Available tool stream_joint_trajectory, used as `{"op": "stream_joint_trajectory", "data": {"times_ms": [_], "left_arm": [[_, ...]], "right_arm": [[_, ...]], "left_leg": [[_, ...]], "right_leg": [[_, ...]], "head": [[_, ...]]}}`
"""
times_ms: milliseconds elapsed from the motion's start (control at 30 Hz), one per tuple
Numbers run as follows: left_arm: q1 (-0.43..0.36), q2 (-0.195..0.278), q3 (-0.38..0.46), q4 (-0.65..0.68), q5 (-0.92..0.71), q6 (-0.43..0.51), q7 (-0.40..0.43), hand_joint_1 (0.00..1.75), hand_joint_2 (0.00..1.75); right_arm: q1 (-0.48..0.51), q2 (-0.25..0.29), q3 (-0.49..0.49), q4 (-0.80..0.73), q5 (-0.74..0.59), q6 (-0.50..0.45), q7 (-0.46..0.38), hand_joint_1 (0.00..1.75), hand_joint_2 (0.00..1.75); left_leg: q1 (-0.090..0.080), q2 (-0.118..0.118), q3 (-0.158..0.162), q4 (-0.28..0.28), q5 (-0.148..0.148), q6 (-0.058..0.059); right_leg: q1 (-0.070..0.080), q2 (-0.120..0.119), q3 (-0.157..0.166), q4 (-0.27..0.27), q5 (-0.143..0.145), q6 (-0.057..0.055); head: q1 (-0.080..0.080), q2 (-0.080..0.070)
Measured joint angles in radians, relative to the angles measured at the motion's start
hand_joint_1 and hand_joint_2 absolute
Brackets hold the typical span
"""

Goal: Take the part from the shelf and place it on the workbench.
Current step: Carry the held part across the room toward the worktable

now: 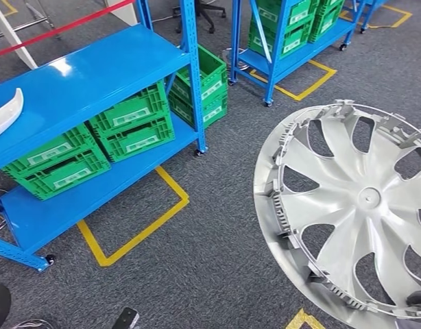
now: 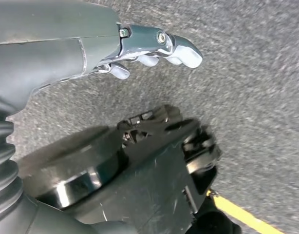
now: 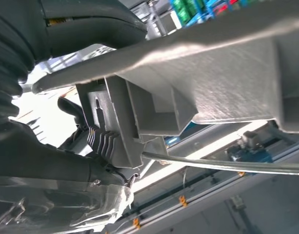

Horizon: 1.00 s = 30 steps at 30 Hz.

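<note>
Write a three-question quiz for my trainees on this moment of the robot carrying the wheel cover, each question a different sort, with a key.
1. True or false: the wheel cover lies on the blue shelf.
2. Multiple choice: what colour are the crates on the shelf's lower level? A red, B green, C grey.
3. Short answer: what does the left hand hold?

Key
1. False: it is up in front of the head camera, above the carpet, with the right hand at its rim.
2. B.
3. Nothing; it hangs above the grey carpet with fingers extended.
</note>
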Motion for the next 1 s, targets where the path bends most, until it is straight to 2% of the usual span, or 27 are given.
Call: {"op": "stream_joint_trajectory", "data": {"times_ms": [33, 67, 100, 167, 233, 267, 300, 367, 400, 433, 467, 500, 533, 567, 600, 633, 667, 700, 733, 767, 800, 867, 900, 933, 967, 1000], "left_arm": [[-0.002, 0.001, -0.002, 0.0, -0.002, 0.001, 0.003, 0.0, 1.75], [-0.004, 0.003, -0.003, 0.0, -0.004, 0.001, 0.004, 0.0, 1.75], [-0.007, 0.004, -0.005, 0.0, -0.005, 0.001, 0.005, 0.0, 1.75], [-0.011, 0.006, -0.007, 0.0, -0.006, 0.0, 0.005, 0.0, 1.75], [-0.013, 0.006, -0.01, 0.0, -0.007, -0.001, 0.007, 0.0, 1.75], [-0.014, 0.006, -0.011, 0.0, -0.007, -0.002, 0.008, 0.0, 1.75], [-0.014, 0.006, -0.012, 0.0, -0.007, -0.002, 0.009, 0.0, 1.75], [-0.014, 0.007, -0.013, 0.0, -0.008, -0.002, 0.01, 0.0, 1.75], [-0.014, 0.007, -0.014, 0.0, -0.009, -0.002, 0.01, 0.0, 1.75], [-0.014, 0.008, -0.014, 0.0, -0.011, -0.002, 0.012, 0.0, 1.75], [-0.015, 0.008, -0.014, 0.0, -0.013, -0.001, 0.014, 0.0, 1.75], [-0.016, 0.008, -0.014, 0.0, -0.015, 0.0, 0.015, 0.0, 1.75], [-0.019, 0.008, -0.014, 0.0, -0.017, 0.0, 0.016, 0.0, 1.75], [-0.023, 0.008, -0.014, -0.001, -0.019, 0.0, 0.017, 0.0, 1.75], [-0.027, 0.008, -0.014, -0.002, -0.022, -0.001, 0.017, 0.0, 1.75], [-0.031, 0.008, -0.014, -0.002, -0.024, -0.001, 0.018, 0.0, 1.75], [-0.035, 0.008, -0.014, -0.003, -0.024, -0.001, 0.019, 0.0, 1.75], [-0.037, 0.008, -0.014, -0.003, -0.021, -0.003, 0.019, 0.0, 1.75], [-0.038, 0.01, -0.013, -0.003, -0.013, -0.006, 0.017, 0.0, 1.75], [-0.038, 0.014, -0.01, -0.003, -0.004, -0.011, 0.011, 0.0, 1.75], [-0.036, 0.019, -0.007, -0.003, 0.005, -0.018, 0.003, 0.0, 1.75], [-0.032, 0.032, 0.0, -0.003, 0.016, -0.031, -0.013, 0.0, 1.75], [-0.03, 0.038, 0.004, -0.003, 0.019, -0.035, -0.018, 0.0, 1.75], [-0.029, 0.044, 0.008, -0.003, 0.02, -0.038, -0.022, 0.0, 1.75], [-0.029, 0.048, 0.011, -0.003, 0.021, -0.038, -0.024, 0.0, 1.75], [-0.03, 0.052, 0.013, -0.003, 0.02, -0.037, -0.025, 0.0, 1.75]], "right_arm": [[0.0, 0.0, -0.001, -0.001, 0.001, 0.0, 0.002, 1.75, 1.75], [0.0, 0.0, -0.001, -0.003, 0.003, 0.0, 0.005, 1.75, 1.75], [0.0, 0.0, -0.002, -0.005, 0.005, 0.0, 0.007, 1.75, 1.75], [0.001, 0.0, -0.003, -0.011, 0.007, 0.0, 0.008, 1.75, 1.75], [0.003, 0.0, -0.003, -0.015, 0.008, 0.0, 0.009, 1.75, 1.75], [0.005, 0.0, -0.004, -0.017, 0.008, 0.0, 0.009, 1.75, 1.75], [0.006, 0.0, -0.004, -0.018, 0.008, 0.0, 0.009, 1.75, 1.75], [0.005, 0.0, -0.003, -0.02, 0.008, 0.0, 0.009, 1.75, 1.75], [0.003, 0.0, -0.003, -0.02, 0.006, 0.0, 0.01, 1.75, 1.75], [0.003, 0.0, -0.003, -0.02, 0.003, 0.0, 0.012, 1.75, 1.75], [0.004, 0.0, -0.003, -0.02, -0.001, 0.0, 0.016, 1.75, 1.75], [0.005, 0.0, -0.004, -0.021, -0.004, 0.0, 0.019, 1.75, 1.75], [0.007, 0.0, -0.004, -0.021, -0.007, 0.0, 0.022, 1.75, 1.75], [0.009, 0.0, -0.005, -0.021, -0.009, 0.0, 0.024, 1.75, 1.75], [0.01, 0.0, -0.005, -0.022, -0.01, 0.0, 0.025, 1.75, 1.75], [0.011, 0.0, -0.005, -0.024, -0.011, 0.0, 0.025, 1.75, 1.75], [0.012, 0.0, -0.005, -0.025, -0.012, 0.0, 0.025, 1.75, 1.75], [0.012, 0.0, -0.005, -0.026, -0.011, 0.0, 0.025, 1.75, 1.75], [0.012, 0.001, -0.002, -0.028, -0.006, 0.0, 0.024, 1.75, 1.75], [0.011, 0.001, 0.003, -0.028, 0.004, 0.0, 0.023, 1.75, 1.75], [0.007, 0.002, 0.011, -0.029, 0.018, 0.0, 0.023, 1.75, 1.75], [-0.007, 0.003, 0.033, -0.03, 0.048, 0.0, 0.024, 1.75, 1.75], [-0.014, 0.003, 0.043, -0.029, 0.058, 0.0, 0.025, 1.75, 1.75], [-0.02, 0.003, 0.052, -0.028, 0.062, 0.0, 0.027, 1.75, 1.75], [-0.024, 0.003, 0.058, -0.027, 0.063, 0.0, 0.028, 1.75, 1.75], [-0.028, 0.003, 0.063, -0.025, 0.06, 0.0, 0.028, 1.75, 1.75]], "left_leg": [[-0.004, -0.009, 0.04, -0.054, 0.031, 0.009], [-0.007, -0.031, 0.089, -0.131, 0.053, 0.018], [-0.008, -0.052, 0.132, -0.205, 0.062, 0.023], [-0.009, -0.079, 0.173, -0.287, 0.063, 0.023], [-0.008, -0.061, 0.162, -0.29, 0.075, 0.021], [-0.007, -0.048, 0.153, -0.29, 0.085, 0.024], [-0.005, -0.034, 0.143, -0.291, 0.095, 0.028], [-0.006, -0.006, 0.121, -0.291, 0.115, 0.036], [-0.007, 0.009, 0.109, -0.29, 0.124, 0.038], [-0.007, 0.024, 0.096, -0.289, 0.134, 0.038], [-0.007, 0.039, 0.083, -0.288, 0.143, 0.037], [-0.007, 0.054, 0.071, -0.287, 0.151, 0.035], [-0.007, 0.067, 0.059, -0.284, 0.159, 0.032], [-0.007, 0.078, 0.05, -0.281, 0.165, 0.028], [-0.008, 0.088, 0.043, -0.278, 0.17, 0.024], [-0.01, 0.098, 0.038, -0.276, 0.177, 0.018], [-0.01, 0.108, 0.035, -0.274, 0.183, 0.013], [-0.009, 0.119, 0.031, -0.274, 0.19, 0.009], [-0.007, 0.125, 0.027, -0.274, 0.193, 0.003], [-0.004, 0.114, 0.021, -0.269, 0.187, -0.002], [-0.001, 0.09, 0.012, -0.249, 0.163, -0.008], [0.002, 0.028, -0.024, -0.148, 0.081, -0.016], [0.002, 0.011, -0.047, -0.078, 0.04, -0.017], [0.002, 0.004, -0.064, -0.021, 0.016, -0.017], [0.002, 0.002, -0.069, 0.012, 0.01, -0.016], [0.002, -0.001, -0.055, 0.003, 0.025, -0.016]], "right_leg": [[0.002, 0.012, -0.013, 0.0, 0.011, 0.0], [0.004, 0.025, -0.025, 0.001, 0.023, 0.002], [0.006, 0.035, -0.037, 0.001, 0.036, 0.004], [0.006, 0.054, -0.052, -0.003, 0.062, 0.012], [0.005, 0.067, -0.063, -0.009, 0.082, 0.022], [0.005, 0.056, -0.072, -0.001, 0.071, 0.028], [0.006, 0.035, -0.085, 0.024, 0.039, 0.034], [0.004, -0.015, -0.116, 0.135, -0.068, 0.046], [0.001, -0.028, -0.129, 0.208, -0.113, 0.05], [-0.002, -0.034, -0.136, 0.271, -0.136, 0.054], [-0.005, -0.038, -0.13, 0.308, -0.134, 0.056], [-0.007, -0.042, -0.108, 0.31, -0.113, 0.059], [-0.009, -0.049, -0.065, 0.271, -0.084, 0.061], [-0.01, -0.066, -0.01, 0.205, -0.064, 0.062], [-0.007, -0.087, 0.053, 0.12, -0.063, 0.062], [-0.004, -0.106, 0.103, 0.047, -0.071, 0.057], [0.001, -0.116, 0.13, -0.001, -0.083, 0.051], [0.007, -0.114, 0.137, -0.027, -0.09, 0.042], [0.008, -0.103, 0.129, -0.032, -0.086, 0.031], [0.009, -0.092, 0.119, -0.033, -0.078, 0.02], [0.008, -0.081, 0.11, -0.034, -0.07, 0.008], [0.006, -0.057, 0.094, -0.035, -0.052, -0.009], [0.006, -0.044, 0.083, -0.033, -0.043, -0.013], [0.007, -0.031, 0.072, -0.031, -0.036, -0.014], [0.007, -0.019, 0.063, -0.027, -0.031, -0.013], [0.006, -0.006, 0.054, -0.023, -0.027, -0.012]], "head": [[0.0, 0.0], [0.0, 0.0], [0.001, 0.0], [0.001, 0.0], [0.0, 0.0], [0.0, 0.0], [0.001, 0.0], [0.004, 0.0], [0.006, 0.0], [0.007, 0.0], [0.007, 0.0], [0.007, 0.0], [0.007, 0.0], [0.007, 0.0], [0.007, 0.0], [0.007, 0.0], [0.006, 0.0], [0.006, 0.0], [0.006, 0.0], [0.006, 0.0], [0.006, 0.0], [0.004, 0.0], [0.004, 0.0], [0.004, 0.0], [0.004, 0.0], [0.004, 0.0]]}}
